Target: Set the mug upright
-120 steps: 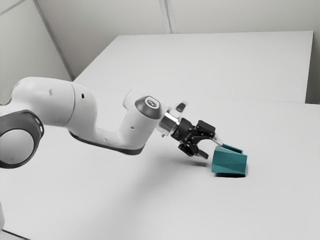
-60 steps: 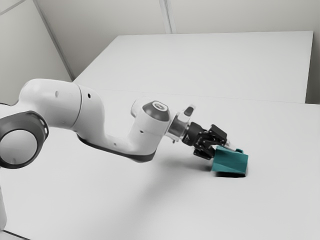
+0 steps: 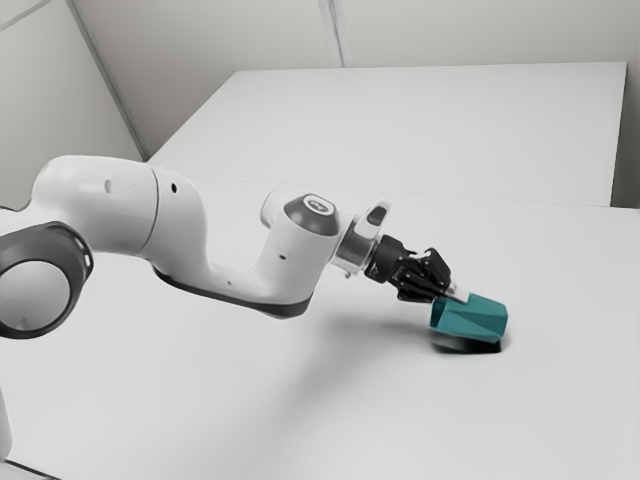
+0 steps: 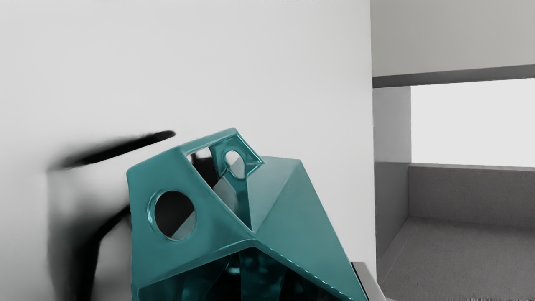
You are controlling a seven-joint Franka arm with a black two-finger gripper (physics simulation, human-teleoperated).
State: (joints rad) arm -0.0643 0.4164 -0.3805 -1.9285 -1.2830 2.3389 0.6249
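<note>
The teal faceted mug [image 3: 470,318] lies on its side, tilted, with its mouth toward the hand and its far end slightly lower. A dark shadow shows beneath it, and its near part looks raised off the table. My gripper [image 3: 452,294] is at the mouth's upper rim, shut on the mug's wall. In the wrist view the mug [image 4: 305,225] shows its handle with round holes and the dark mouth. There my gripper [image 4: 349,292] has one fingertip [image 4: 368,281] against the outer wall; the other is hidden, seemingly inside the mouth.
The white table [image 3: 560,400] extends around the mug. Behind it stands a pale raised surface or panel [image 3: 430,130]. In the wrist view a grey recess [image 4: 459,196] lies beyond the table's edge.
My hand moved toward the mug, and its fingers closed on the wall. Over the last half second the mug shifted slightly to the exterior view's right and tilted, its near end rising.
</note>
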